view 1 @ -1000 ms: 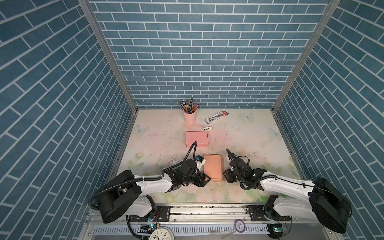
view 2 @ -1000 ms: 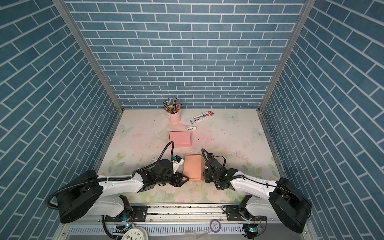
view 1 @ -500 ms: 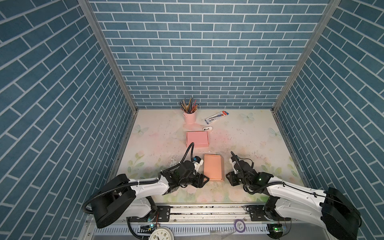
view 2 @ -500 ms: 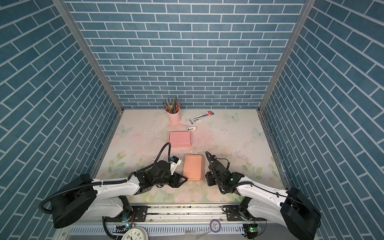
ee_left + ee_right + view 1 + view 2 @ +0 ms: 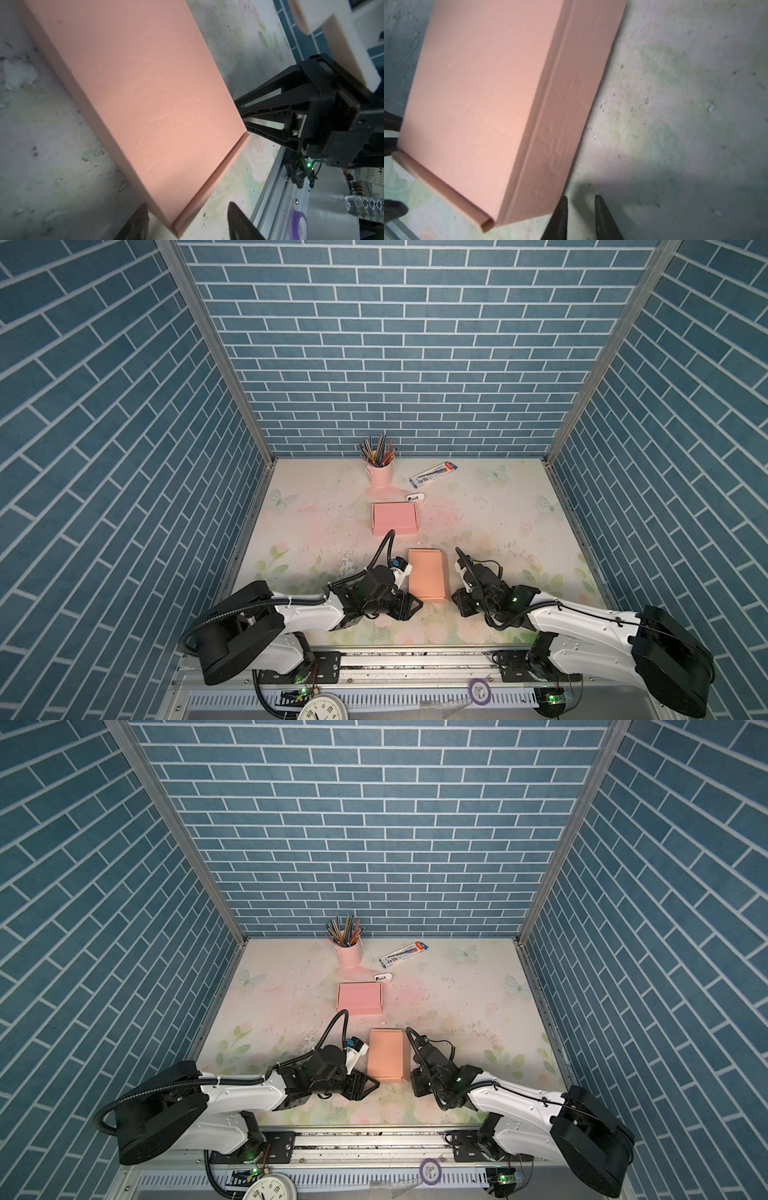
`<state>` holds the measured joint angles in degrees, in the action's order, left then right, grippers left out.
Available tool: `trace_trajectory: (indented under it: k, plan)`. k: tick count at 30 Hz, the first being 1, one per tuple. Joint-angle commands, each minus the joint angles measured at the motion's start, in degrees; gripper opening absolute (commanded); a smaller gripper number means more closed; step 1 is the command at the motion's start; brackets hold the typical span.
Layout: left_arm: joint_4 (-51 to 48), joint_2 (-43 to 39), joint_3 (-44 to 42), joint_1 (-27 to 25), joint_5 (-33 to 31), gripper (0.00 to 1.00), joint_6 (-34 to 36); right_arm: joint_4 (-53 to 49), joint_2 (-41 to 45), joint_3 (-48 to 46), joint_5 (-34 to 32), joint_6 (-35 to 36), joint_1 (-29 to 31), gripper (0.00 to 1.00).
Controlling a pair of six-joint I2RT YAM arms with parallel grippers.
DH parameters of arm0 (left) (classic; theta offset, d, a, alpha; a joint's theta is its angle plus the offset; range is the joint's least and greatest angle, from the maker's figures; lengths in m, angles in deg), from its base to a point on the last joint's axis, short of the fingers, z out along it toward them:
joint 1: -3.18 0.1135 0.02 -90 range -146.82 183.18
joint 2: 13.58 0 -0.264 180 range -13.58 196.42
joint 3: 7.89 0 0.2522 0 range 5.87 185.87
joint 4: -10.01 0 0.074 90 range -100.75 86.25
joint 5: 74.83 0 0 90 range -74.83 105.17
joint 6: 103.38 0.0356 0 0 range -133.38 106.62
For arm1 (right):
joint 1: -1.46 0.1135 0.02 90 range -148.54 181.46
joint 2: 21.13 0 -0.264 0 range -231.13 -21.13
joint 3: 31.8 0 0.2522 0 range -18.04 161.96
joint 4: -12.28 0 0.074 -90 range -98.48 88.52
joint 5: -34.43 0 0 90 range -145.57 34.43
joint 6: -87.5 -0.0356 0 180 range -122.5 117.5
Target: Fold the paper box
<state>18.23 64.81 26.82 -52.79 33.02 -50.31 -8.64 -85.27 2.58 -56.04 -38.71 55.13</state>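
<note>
Robot arms at work in a blue-brick booth: a floral-printed surface (image 5: 490,506) carries everything; low over its near edge the left tool (image 5: 187,207) and the right tool (image 5: 581,199) face each other across the paper box (image 5: 428,578), which lies flat and closed between them, just beside each, a narrow lip showing along its near end. In the left wrist view the left tool's fingers (image 5: 135,224) stand wide apart, the box's near corner lying between their tips and nothing clamped; whether they touch the card cannot be told. In the right wrist view the right tool's fingers (image 5: 559,220) are drawn to a narrow gap with only bare surface between them, just beside the box's side wall at its near corner; they hold nothing. Beyond the left tool, well apart from both, a second, pink box (image 5: 394,519) lies closed; farther off stands a pink cup (image 5: 380,477) of coloured pencils (image 5: 378,450); a pencil pack (image 5: 433,473) lies near the cup, toward the right tool's side; a small white object (image 5: 415,497) rests between pack and pink box.
</note>
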Motion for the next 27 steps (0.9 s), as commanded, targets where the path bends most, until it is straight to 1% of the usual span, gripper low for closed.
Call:
trace_trajectory:
  k: [1,17,27]
  plan:
    - [1.9,0.6,1.2,-0.8,0.0,0.61,-0.8,0.9,-1.9,1.6,0.4,-0.6,0.7,0.24]
    - [3.9,2.3,1.8,-1.9,0.1,0.61,-1.6,3.2,-6.6,4.1,0.5,-0.7,3.0,0.23]
    - [2.5,2.1,1.8,-1.8,-0.6,0.61,-1.5,3.2,-7.0,3.6,-0.5,-1.8,3.8,0.22]
